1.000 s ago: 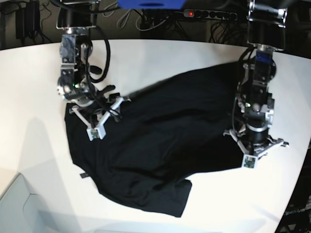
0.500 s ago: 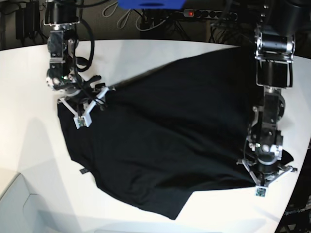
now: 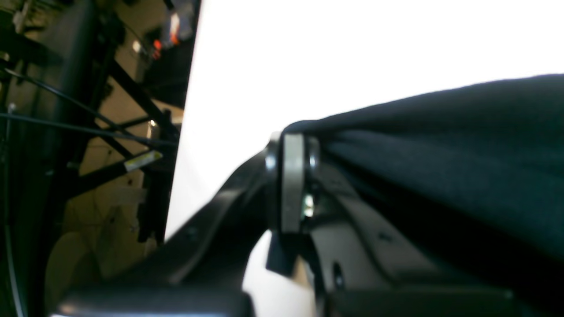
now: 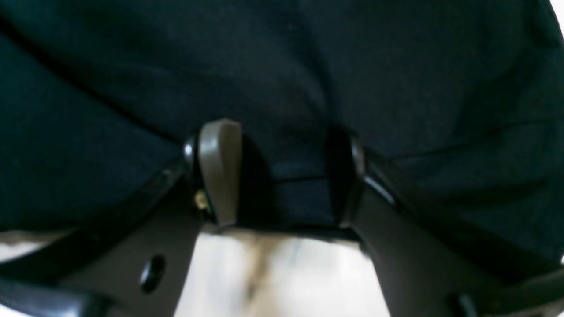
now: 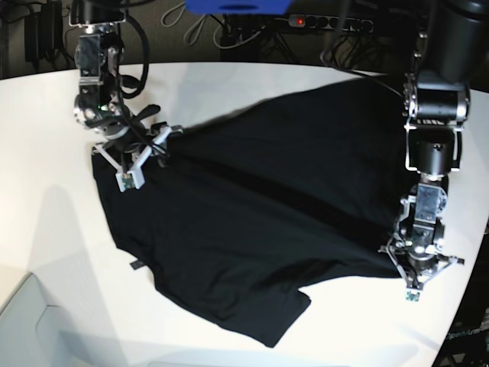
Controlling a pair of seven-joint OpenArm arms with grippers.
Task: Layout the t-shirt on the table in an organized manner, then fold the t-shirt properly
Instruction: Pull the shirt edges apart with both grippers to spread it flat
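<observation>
Shirt hem [image 5: 336, 264] pulled taut, left claw [image 5: 413, 269] pinching it, right claw [image 5: 131, 157] gaping, white table [image 5: 252, 84]

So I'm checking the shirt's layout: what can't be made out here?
- t-shirt print, neck patch: no view shows them; cloth uniformly black.
- left gripper: base view too small; wrist view blurred.
- right gripper: cloth between the fingers, contact unclear.
- table: cut off by frame edges.

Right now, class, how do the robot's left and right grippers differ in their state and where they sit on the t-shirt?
The left gripper is shut, pinching a t-shirt edge near the table's side; the right gripper stands open, cloth lying between its fingers. In the base view, left is lower right, right is upper left. Both meet the shirt's edge.
</observation>
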